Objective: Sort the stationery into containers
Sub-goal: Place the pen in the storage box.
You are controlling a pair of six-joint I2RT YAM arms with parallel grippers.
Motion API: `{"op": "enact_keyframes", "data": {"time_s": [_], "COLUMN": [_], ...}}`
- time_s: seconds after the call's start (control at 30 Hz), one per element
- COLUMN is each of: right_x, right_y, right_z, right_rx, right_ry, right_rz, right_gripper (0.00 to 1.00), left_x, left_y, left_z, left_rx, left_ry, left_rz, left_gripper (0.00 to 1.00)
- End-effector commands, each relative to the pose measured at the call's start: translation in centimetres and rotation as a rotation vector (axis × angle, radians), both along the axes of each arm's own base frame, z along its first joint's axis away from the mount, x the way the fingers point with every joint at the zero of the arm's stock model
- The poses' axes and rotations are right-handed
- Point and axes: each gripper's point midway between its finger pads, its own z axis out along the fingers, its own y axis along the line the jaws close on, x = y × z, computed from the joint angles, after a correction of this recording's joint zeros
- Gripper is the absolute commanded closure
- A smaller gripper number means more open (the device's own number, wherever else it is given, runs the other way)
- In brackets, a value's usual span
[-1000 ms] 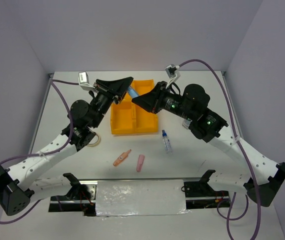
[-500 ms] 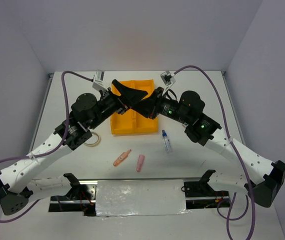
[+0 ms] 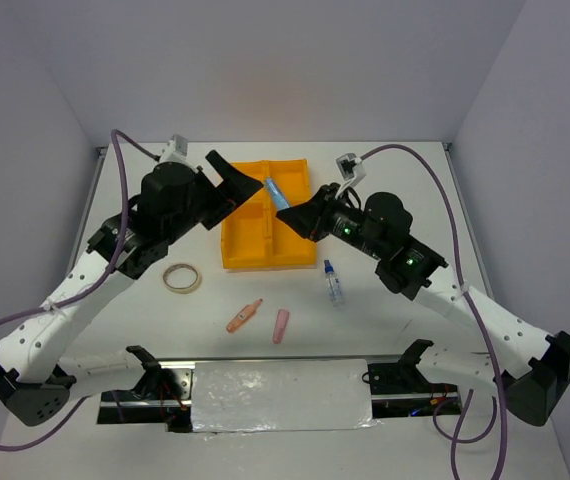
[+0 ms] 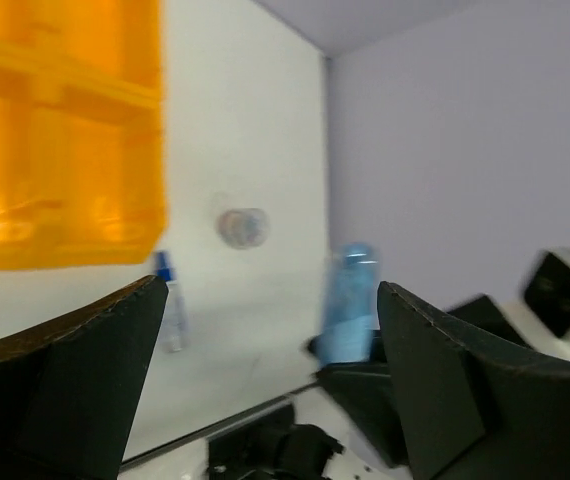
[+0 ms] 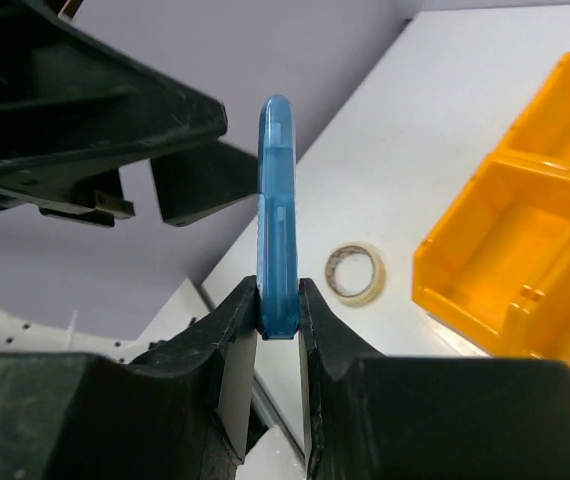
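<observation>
My left claw (image 3: 231, 182) hangs wide open and empty by the far-left corner of the orange tray (image 3: 247, 250), well apart from the beige tape ring (image 3: 181, 277) on the bench (image 3: 395, 170). My right claw (image 3: 293, 208) pinches the light-blue stick (image 3: 276, 191) by its lower end above the tray's far half, probably to drop it in.

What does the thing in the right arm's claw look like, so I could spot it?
Find the orange tray mid-table. Seen from the top, above its far half, the right gripper pinches a slim light-blue stick by one end. It is the only stick off the table; the two pink sticks lie on the table nearer the arms.
</observation>
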Motion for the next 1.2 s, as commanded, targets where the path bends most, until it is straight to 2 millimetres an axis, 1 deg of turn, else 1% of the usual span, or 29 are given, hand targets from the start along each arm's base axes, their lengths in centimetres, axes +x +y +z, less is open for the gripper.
{"op": "enact_keyframes", "data": {"time_s": [0.0, 0.03, 0.07, 0.13, 0.17, 0.23, 0.27, 0.3, 0.33, 0.37, 0.4, 0.43, 0.5, 0.53, 0.57, 0.6, 0.67, 0.8, 0.87, 0.9, 0.93, 1.0, 1.1, 1.13, 1.17], "right_x": [1.8, 2.3, 3.4, 4.6, 5.5, 6.1, 6.8, 7.3, 7.7, 8.6, 8.9, 9.6, 10.4, 11.1, 11.5, 11.8, 12.2, 13.0, 13.1, 13.3, 13.7, 14.1, 14.6, 14.6, 14.6], "right_y": [-1.5, -1.7, -2.4, -3.1, -3.6, -3.7, -3.8, -3.9, -3.9, -3.8, -3.7, -3.3, -3.1, -2.8, -2.9, -2.8, -2.4, -1.9, -1.4, -1.3, -1.0, -0.9, -0.6, -0.5, -0.3], "right_z": [-1.0, -1.6, -3.7, -5.9, -7.4, -8.6, -9.5, -10.1, -10.7, -11.8, -12.5, -13.6, -14.5, -15.6, -16.2, -17.4, -18.0, -20.3, -20.9, -21.8, -21.5, -22.2, -22.3, -22.2, -21.6], "right_rx": [-0.039, -0.055, -0.113, -0.17, -0.208, -0.228, -0.24, -0.252, -0.267, -0.293, -0.306, -0.322, -0.334, -0.354, -0.362, -0.379, -0.366, -0.378, -0.382, -0.396, -0.391, -0.399, -0.396, -0.392, -0.378], "right_ry": [0.026, 0.04, 0.101, 0.177, 0.213, 0.229, 0.247, 0.257, 0.272, 0.296, 0.309, 0.327, 0.349, 0.371, 0.385, 0.409, 0.425, 0.463, 0.467, 0.484, 0.478, 0.488, 0.507, 0.509, 0.497], "right_rz": [-0.095, -0.113, -0.166, -0.222, -0.259, -0.274, -0.291, -0.311, -0.323, -0.339, -0.344, -0.343, -0.343, -0.344, -0.35, -0.353, -0.344, -0.346, -0.321, -0.321, -0.319, -0.314, -0.314, -0.305, -0.298], "right_gripper": [1.0, 1.0, 1.0, 1.0, 1.0, 1.0, 1.0, 1.0, 1.0, 1.0, 1.0, 1.0, 1.0, 1.0, 1.0, 1.0, 0.99, 0.94, 0.93, 0.92, 0.91, 0.87, 0.64, 0.52, 0.49], "left_x": [-0.4, -0.5, -0.7, -1.0, -1.7, -2.3, -3.0, -3.3, -3.6, -4.1, -4.4, -4.8, -5.2, -5.4, -5.6, -5.9, -6.3, -6.8, -6.9, -7.0, -7.0, -7.1, -7.1, -7.1, -7.1], "left_y": [6.0, 7.0, 8.9, 10.7, 11.5, 12.4, 12.8, 13.0, 13.1, 13.2, 13.2, 13.0, 12.8, 12.7, 12.5, 12.6, 12.8, 13.3, 13.2, 13.2, 13.2, 13.1, 13.0, 13.0, 13.1], "left_z": [-3.6, -3.9, -4.1, -4.3, -4.4, -5.1, -5.5, -6.4, -6.8, -7.1, -8.2, -8.4, -9.4, -9.7, -9.9, -10.3, -10.4, -10.4, -10.7, -10.9, -11.0, -11.4, -11.6, -11.6, -11.7], "left_rx": [0.14, 0.158, 0.188, 0.213, 0.24, 0.27, 0.29, 0.307, 0.316, 0.317, 0.33, 0.329, 0.341, 0.356, 0.363, 0.388, 0.409, 0.447, 0.451, 0.458, 0.459, 0.47, 0.484, 0.485, 0.492], "left_ry": [0.154, 0.163, 0.162, 0.161, 0.15, 0.159, 0.163, 0.179, 0.185, 0.187, 0.207, 0.206, 0.225, 0.229, 0.237, 0.248, 0.256, 0.249, 0.253, 0.256, 0.26, 0.27, 0.275, 0.271, 0.273], "left_rz": [0.194, 0.216, 0.244, 0.267, 0.262, 0.261, 0.255, 0.249, 0.244, 0.232, 0.221, 0.194, 0.166, 0.146, 0.128, 0.111, 0.096, 0.085, 0.074, 0.069, 0.063, 0.048, 0.033, 0.03, 0.028], "left_gripper": [0.01, 0.01, 0.01, 0.01, 0.01, 0.01, 0.01, 0.01, 0.01, 0.01, 0.01, 0.01, 0.01, 0.01, 0.01, 0.01, 0.01, 0.01, 0.01, 0.01, 0.0, 0.01, 0.01, 0.01, 0.01]}}
